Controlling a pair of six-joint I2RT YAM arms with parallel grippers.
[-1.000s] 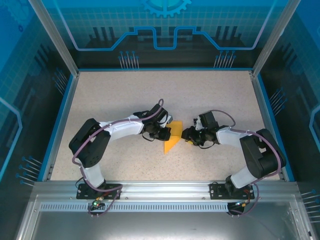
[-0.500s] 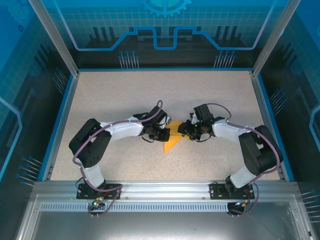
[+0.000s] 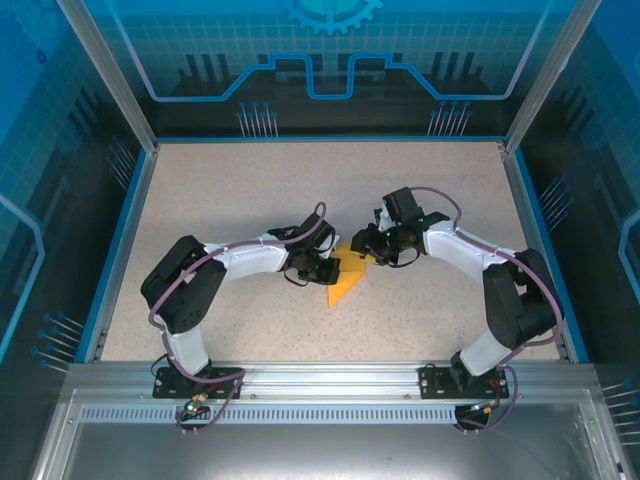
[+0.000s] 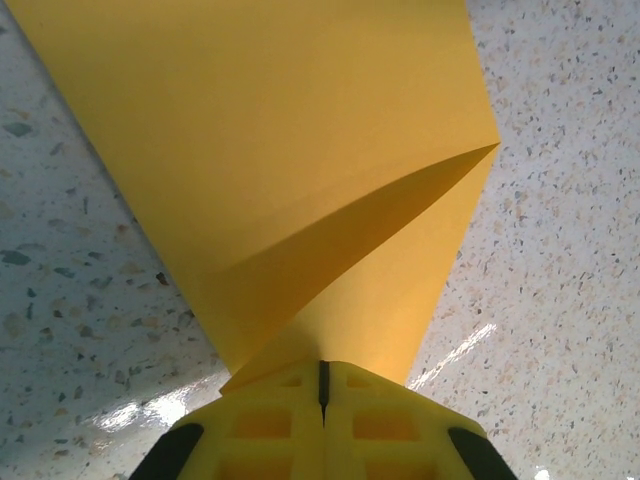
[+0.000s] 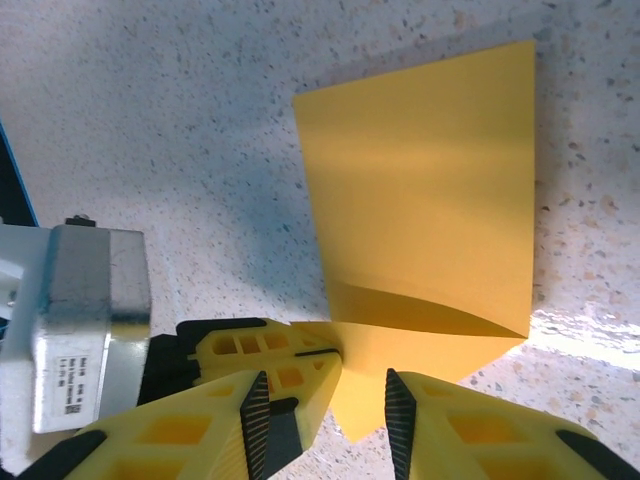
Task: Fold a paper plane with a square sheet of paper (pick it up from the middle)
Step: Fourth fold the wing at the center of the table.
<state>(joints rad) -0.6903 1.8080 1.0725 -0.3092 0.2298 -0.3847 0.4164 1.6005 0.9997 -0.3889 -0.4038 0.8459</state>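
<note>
- The folded yellow sheet of paper (image 3: 348, 285) lies on the speckled table (image 3: 230, 190), just off the table's middle toward 5 o'clock in the overhead view. Its narrow tip points to about 7 o'clock.
- The left pincer (image 4: 322, 378) is closed tight. Its two yellow fingers meet with only a thin seam between them, and they clamp the paper's edge.
- From the left wrist, the paper fans out toward 12 o'clock. One flap is raised, with a shaded fold beneath it.
- Overhead, the left pincer meets the paper from about 9 o'clock.
- The right pincer (image 5: 327, 392) comes in at the paper's 1 o'clock end. Its fingers stand partly apart, with a clear gap between them.
- A corner of the paper lies below that gap, but nothing is pinched there.
- From the right wrist, the left pincer's fingers show at 9 o'clock of that corner, touching the paper.
</note>
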